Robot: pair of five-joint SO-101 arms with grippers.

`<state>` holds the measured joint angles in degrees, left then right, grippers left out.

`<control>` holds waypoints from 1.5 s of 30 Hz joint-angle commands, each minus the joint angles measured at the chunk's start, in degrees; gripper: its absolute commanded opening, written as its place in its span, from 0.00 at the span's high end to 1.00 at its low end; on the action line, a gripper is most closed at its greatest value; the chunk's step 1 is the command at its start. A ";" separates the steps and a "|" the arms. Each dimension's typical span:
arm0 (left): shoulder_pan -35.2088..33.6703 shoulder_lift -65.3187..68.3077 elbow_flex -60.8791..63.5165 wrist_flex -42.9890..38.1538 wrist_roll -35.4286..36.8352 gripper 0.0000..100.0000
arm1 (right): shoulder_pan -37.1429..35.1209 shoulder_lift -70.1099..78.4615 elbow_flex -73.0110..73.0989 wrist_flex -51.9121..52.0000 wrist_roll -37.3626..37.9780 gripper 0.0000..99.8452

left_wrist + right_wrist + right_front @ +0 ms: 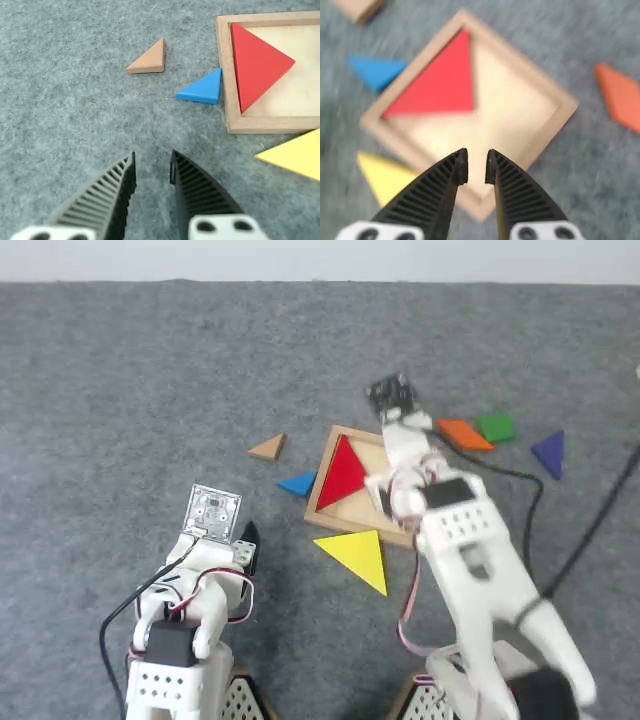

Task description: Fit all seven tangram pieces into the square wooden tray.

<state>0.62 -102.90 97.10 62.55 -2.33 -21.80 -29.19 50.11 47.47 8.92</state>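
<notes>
Sitting in the tray: a large red triangle (345,472) lies flat on the floor of the square wooden tray (318,480). Its long edge runs along the rim on the side toward the left arm. The other part of the tray floor is bare pale wood.
Tray: it rests on the grey, carpet-like table (150,370), turned slightly. The right arm reaches across its right part.
Yellow triangle (358,552): a large piece outside the tray, flat on the table just beside the rim nearest the arm bases.
Blue triangle (298,483): a small piece outside the tray, just beside the rim on the left arm's side. I cannot tell whether it touches the wood.
Tan triangle (268,447): a small piece on the table, a little beyond the blue one and farther from the arms, apart from the tray.
Orange parallelogram (465,434): lies on the table past the tray's far right corner.
Green square (495,426): sits just beside the orange piece, on its right.
Purple triangle (550,452): lies farther right still, apart from the green square.
Left gripper (152,162): hangs low over bare grey table, well apart from the tray. Its jaws are parted, with nothing between them.
Right gripper (476,167): hangs above the tray, with its tips over the pale floor near one rim. Its jaws stand a narrow gap apart, gripping nothing.
Black cable (530,510): trails across the table to the right of the tray.
</notes>
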 commanded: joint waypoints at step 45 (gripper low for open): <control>0.35 -0.79 -0.66 0.18 0.44 0.89 | -7.69 7.78 8.88 0.40 13.71 0.92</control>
<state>0.62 -102.90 97.10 62.55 -2.33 -32.70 -21.71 62.24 50.46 22.37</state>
